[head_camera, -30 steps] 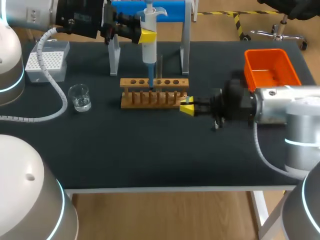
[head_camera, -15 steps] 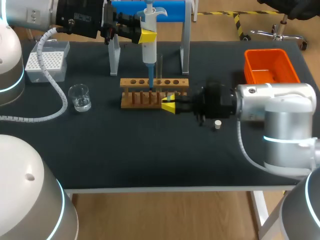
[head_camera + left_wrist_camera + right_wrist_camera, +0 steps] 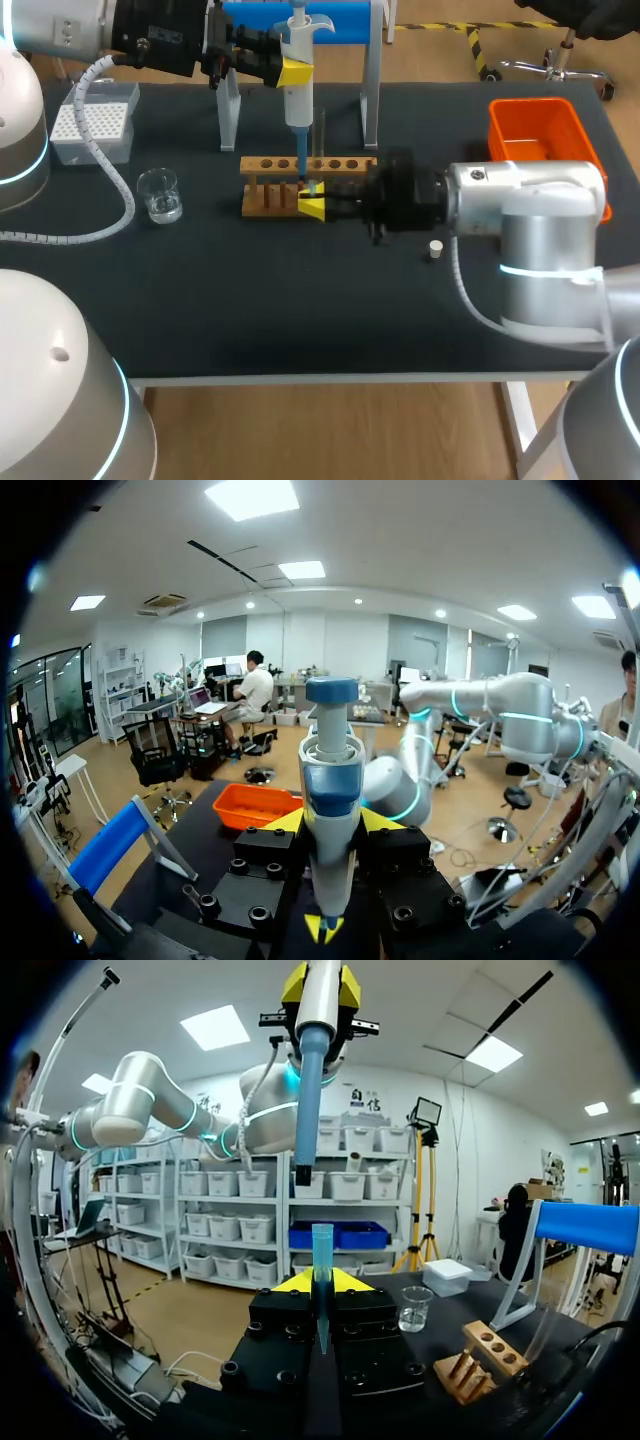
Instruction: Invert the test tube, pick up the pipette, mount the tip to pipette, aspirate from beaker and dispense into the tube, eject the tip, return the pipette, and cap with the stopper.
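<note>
The left hand (image 3: 293, 72) clamps the white barrel of a pipette (image 3: 299, 95) and holds it upright over the wooden rack (image 3: 268, 164). The pipette's blue lower shaft points down at the rack's middle holes. From the opposite side the right hand (image 3: 313, 207) sits at the rack's front, its fingers pinching a slim blue tip (image 3: 322, 1245) that stands upright between them. In the right wrist view the tip is directly under the pipette's end with a gap between the two. From overhead the pieces overlap, and whether they touch is hard to judge.

A test tube (image 3: 321, 128) stands upright in the rack, just beside the pipette's shaft. A beaker (image 3: 160, 194) holding a little clear liquid sits on the dark surface (image 3: 300, 300) near the rack's left end. A tip box (image 3: 93, 122) lies beyond it at the far left corner, and an orange bin (image 3: 535, 135) is at the far right. A small white stopper (image 3: 435, 249) lies on the surface beside the right arm, well apart from the rack. A blue-topped stand (image 3: 371, 95) rises behind the rack.
</note>
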You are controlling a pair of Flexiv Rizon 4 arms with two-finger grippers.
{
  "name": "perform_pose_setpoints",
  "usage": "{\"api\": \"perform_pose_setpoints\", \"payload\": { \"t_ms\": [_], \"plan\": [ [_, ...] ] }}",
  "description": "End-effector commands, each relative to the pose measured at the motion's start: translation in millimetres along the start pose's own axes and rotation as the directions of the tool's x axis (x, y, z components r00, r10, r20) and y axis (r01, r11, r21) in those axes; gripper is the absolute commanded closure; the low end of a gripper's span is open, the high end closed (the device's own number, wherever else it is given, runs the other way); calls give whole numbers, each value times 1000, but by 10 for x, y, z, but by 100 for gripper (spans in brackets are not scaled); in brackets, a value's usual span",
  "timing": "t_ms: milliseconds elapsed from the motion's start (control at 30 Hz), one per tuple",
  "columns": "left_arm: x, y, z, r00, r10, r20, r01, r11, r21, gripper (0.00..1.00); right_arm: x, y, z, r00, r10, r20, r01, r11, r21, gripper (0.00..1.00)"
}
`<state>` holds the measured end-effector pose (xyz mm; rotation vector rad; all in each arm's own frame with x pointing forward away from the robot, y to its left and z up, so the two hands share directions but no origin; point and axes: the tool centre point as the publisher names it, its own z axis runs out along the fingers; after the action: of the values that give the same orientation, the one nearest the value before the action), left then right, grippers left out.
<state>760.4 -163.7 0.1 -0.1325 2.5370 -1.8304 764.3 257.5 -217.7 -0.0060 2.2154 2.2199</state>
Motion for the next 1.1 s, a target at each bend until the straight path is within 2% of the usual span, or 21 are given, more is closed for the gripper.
{"api": "perform_pose_setpoints", "payload": {
  "t_ms": [33,433,1100],
  "plan": [
    [3,-2,-12,1000,0,-1,0,1000,-1,100,4,-2,68,1000,2,7,-2,1000,0,100],
    [3,-2,-12,1000,0,-1,0,1000,-1,100,-12,36,143,1000,17,12,-17,1000,-9,100],
    [3,-2,-12,1000,0,-1,0,1000,-1,100,16,213,122,1000,-9,10,9,999,-37,100]
  ]
}}
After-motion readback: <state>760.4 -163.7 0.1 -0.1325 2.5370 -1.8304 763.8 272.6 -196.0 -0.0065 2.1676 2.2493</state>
